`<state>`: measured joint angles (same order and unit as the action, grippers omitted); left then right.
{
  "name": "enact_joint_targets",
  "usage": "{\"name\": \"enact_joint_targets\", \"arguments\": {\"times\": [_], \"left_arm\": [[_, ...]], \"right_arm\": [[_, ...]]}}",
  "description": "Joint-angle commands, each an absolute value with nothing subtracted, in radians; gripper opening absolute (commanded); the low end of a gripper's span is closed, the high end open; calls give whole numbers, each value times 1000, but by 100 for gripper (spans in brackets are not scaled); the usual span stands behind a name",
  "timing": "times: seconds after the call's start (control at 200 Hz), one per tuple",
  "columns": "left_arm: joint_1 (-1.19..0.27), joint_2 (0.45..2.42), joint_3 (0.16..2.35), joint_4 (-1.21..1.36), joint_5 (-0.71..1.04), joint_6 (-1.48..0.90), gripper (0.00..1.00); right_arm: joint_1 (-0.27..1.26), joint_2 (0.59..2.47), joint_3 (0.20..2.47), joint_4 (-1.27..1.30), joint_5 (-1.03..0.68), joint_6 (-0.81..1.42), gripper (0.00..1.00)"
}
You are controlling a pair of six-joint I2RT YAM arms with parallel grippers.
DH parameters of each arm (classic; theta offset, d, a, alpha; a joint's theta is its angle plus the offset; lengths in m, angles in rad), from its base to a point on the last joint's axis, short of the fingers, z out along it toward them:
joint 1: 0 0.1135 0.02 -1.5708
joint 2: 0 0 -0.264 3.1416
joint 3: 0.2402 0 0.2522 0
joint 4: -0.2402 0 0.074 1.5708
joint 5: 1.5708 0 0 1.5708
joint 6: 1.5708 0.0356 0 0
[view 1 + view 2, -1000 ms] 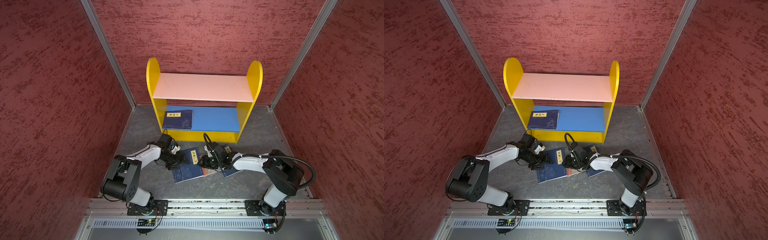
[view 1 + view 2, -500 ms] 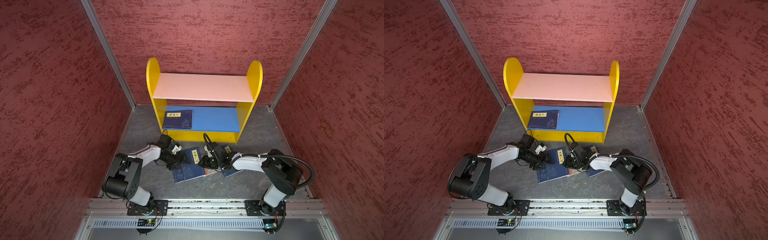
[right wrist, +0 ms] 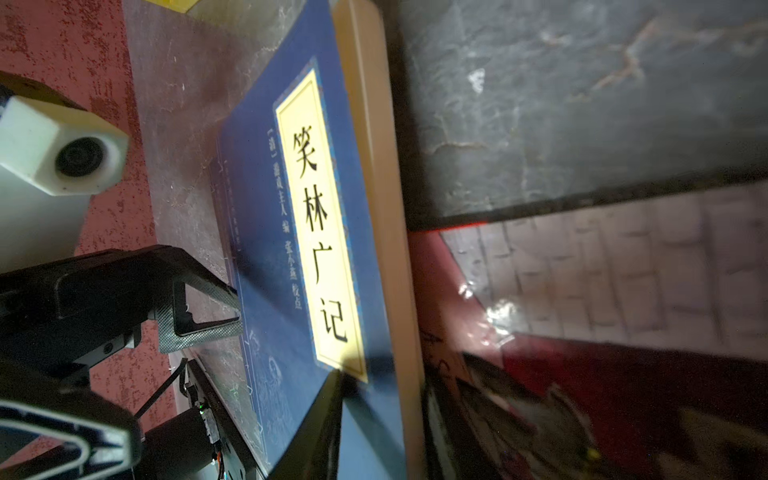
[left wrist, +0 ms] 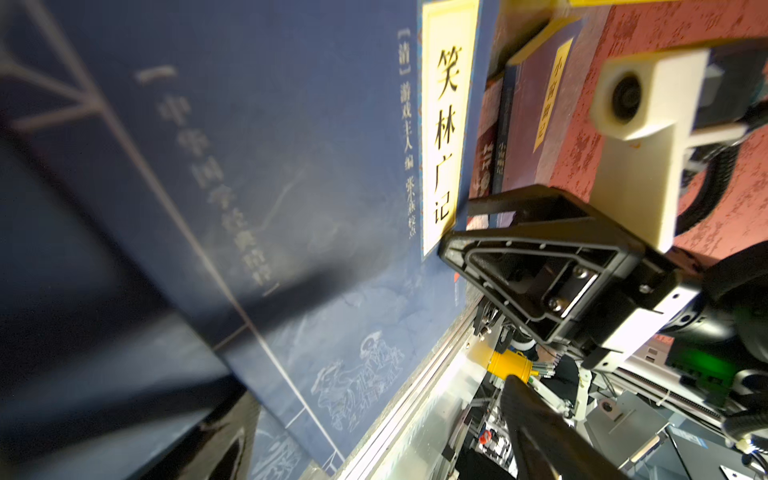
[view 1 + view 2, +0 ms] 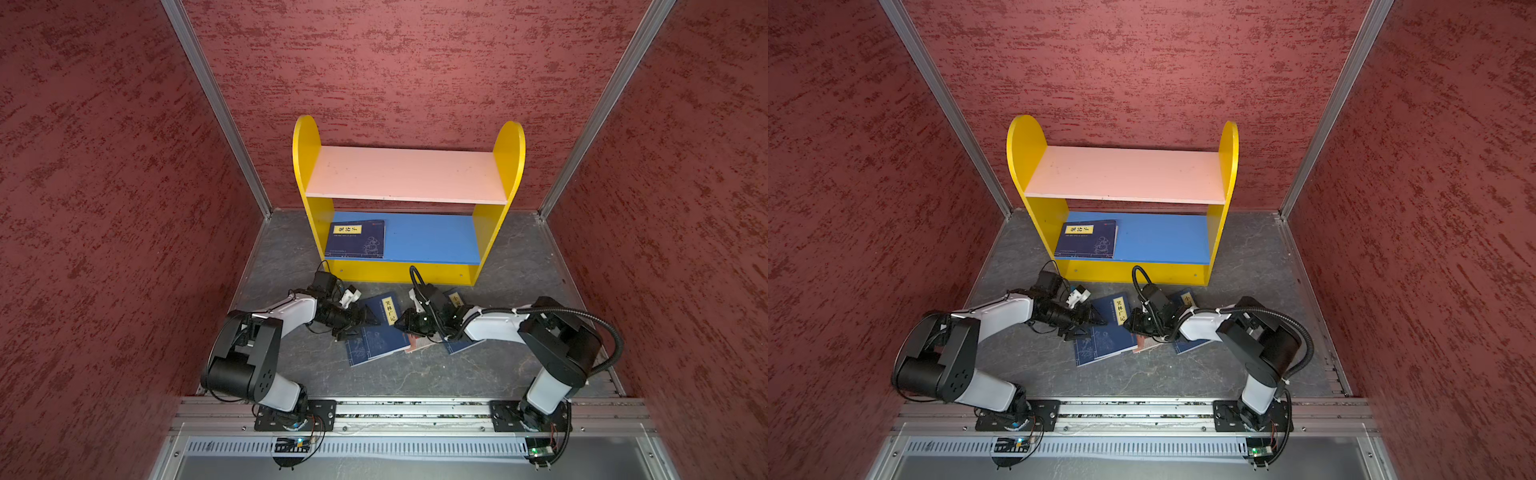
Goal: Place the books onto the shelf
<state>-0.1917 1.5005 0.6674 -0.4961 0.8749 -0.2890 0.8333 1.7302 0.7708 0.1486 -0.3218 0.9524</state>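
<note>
The shelf [image 5: 409, 174] stands at the back, with one navy book [image 5: 357, 239] flat on its blue lower board. Several more books lie in a loose pile on the floor. The top navy book [image 5: 384, 320] has a yellow label, and a pink-and-red one [image 5: 415, 345] peeks out beneath it. My right gripper [image 5: 405, 324] is shut on that top book's right edge [image 3: 291, 208], one finger on the cover. My left gripper [image 5: 359, 323] is open at the book's left edge. Another navy book [image 5: 456, 298] lies partly under the right arm.
Red textured walls close in both sides and the back. The shelf's yellow base [image 5: 399, 274] stands just behind the pile. A metal rail [image 5: 415, 409] carrying both arm mounts runs along the front of the grey floor.
My left gripper's jaws have opened wider and edged back from the top book. The right jaws have closed a little on its right edge.
</note>
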Motion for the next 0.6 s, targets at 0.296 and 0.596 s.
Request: {"name": "enact_joint_targets", "arguments": {"times": [0.296,0.596], "left_arm": [[-155,1509,658,-358,1018,-350,87],[-157,1475,682,-427,1032,-350,64]], "right_arm": [[851,1767,767,154,-394,954,35],[851,1766,776,130,-377,948,36]]}}
